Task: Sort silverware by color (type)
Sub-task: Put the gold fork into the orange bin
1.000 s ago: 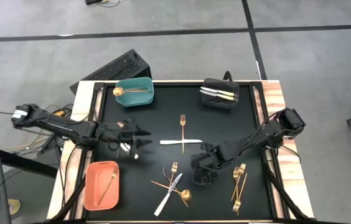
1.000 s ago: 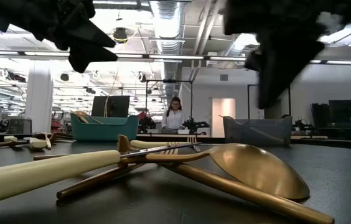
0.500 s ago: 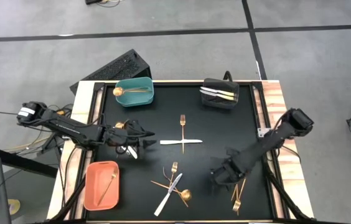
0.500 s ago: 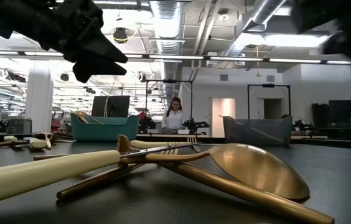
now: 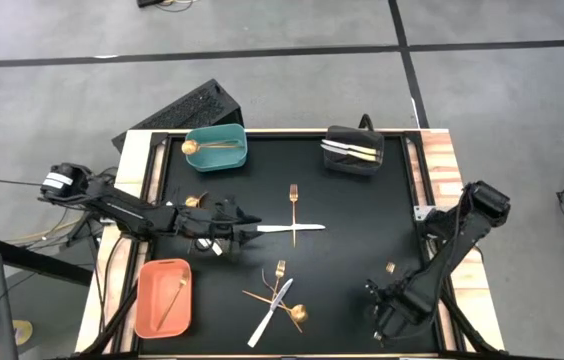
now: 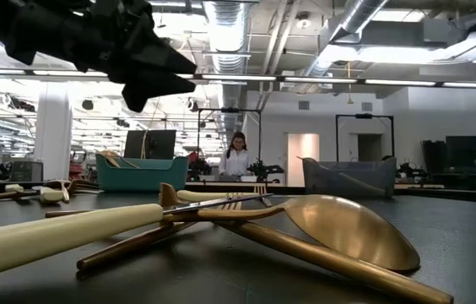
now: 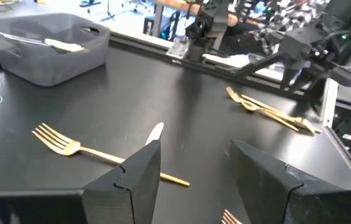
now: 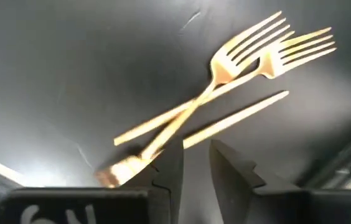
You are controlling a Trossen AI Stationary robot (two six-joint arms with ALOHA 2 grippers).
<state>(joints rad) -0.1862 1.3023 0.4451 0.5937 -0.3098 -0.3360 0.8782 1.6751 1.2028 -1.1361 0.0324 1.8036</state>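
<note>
Both arms have shifted — the left gripper [image 5: 242, 222] has slid rightward toward the mat's middle, the right gripper [image 5: 390, 312] has swung out to the near right corner. On the left, fingers spread wide and empty; the gold fork [image 7: 94, 150] lies crosswise just ahead of the tips, a white knife [image 5: 297, 228] across it. On the right, the jaws stand narrowly apart, clamped on nothing, directly over the crossed gold forks [image 8: 225, 87] — handles running toward the fingers, tines pointing away. Right arm looks nearer its pick.
</note>
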